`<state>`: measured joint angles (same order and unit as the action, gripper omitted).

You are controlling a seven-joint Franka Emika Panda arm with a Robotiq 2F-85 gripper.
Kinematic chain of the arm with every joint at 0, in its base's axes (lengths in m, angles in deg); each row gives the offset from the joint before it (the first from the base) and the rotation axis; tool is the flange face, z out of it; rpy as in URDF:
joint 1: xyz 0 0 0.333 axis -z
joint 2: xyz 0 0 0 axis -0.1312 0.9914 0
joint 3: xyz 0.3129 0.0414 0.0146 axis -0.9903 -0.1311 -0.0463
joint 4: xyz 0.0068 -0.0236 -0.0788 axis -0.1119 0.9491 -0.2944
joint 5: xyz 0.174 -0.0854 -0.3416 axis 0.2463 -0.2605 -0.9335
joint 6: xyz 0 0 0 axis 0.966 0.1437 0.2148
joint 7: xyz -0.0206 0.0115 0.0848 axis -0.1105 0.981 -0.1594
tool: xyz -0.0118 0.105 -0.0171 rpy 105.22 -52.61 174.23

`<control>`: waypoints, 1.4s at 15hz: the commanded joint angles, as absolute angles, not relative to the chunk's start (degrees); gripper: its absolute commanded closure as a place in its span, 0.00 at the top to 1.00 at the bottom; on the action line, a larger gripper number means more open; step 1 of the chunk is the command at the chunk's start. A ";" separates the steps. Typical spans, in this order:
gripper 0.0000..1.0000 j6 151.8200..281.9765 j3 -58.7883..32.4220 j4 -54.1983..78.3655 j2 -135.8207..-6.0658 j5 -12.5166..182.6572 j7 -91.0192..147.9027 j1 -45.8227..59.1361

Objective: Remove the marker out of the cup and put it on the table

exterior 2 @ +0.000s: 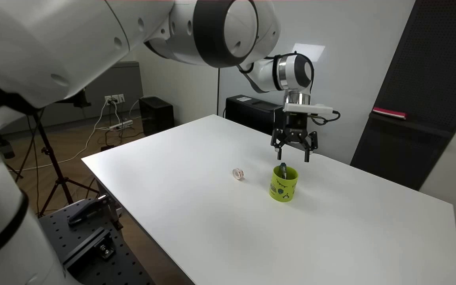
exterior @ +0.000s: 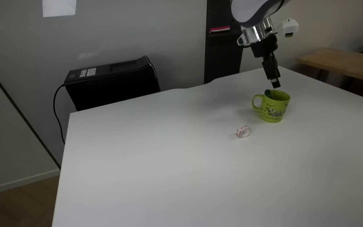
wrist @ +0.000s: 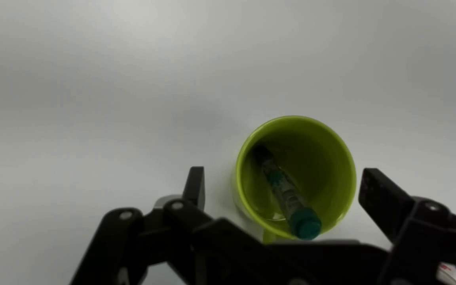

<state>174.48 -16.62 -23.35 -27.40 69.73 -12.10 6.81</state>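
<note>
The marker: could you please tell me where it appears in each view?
In an exterior view: the marker, upper half, right of centre.
In an exterior view: the marker, lower half, right of centre.
In the wrist view: the marker, slanting, lower half, right of centre.
Shared landmark: the green cup holding it.

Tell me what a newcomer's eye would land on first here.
Probably the cup, vivid lime-green on the white table, with the marker leaning inside it. Next, perhaps, the gripper, hanging open above the cup. In an exterior view, the white arm also looms large on the left.
</note>
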 commanded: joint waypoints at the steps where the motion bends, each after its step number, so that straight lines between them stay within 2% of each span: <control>1: 1.00 171.87 -16.14 -28.93 -24.06 69.09 -12.03 6.30; 21: 1.00 173.88 -15.99 -34.29 -19.78 70.09 -8.21 5.84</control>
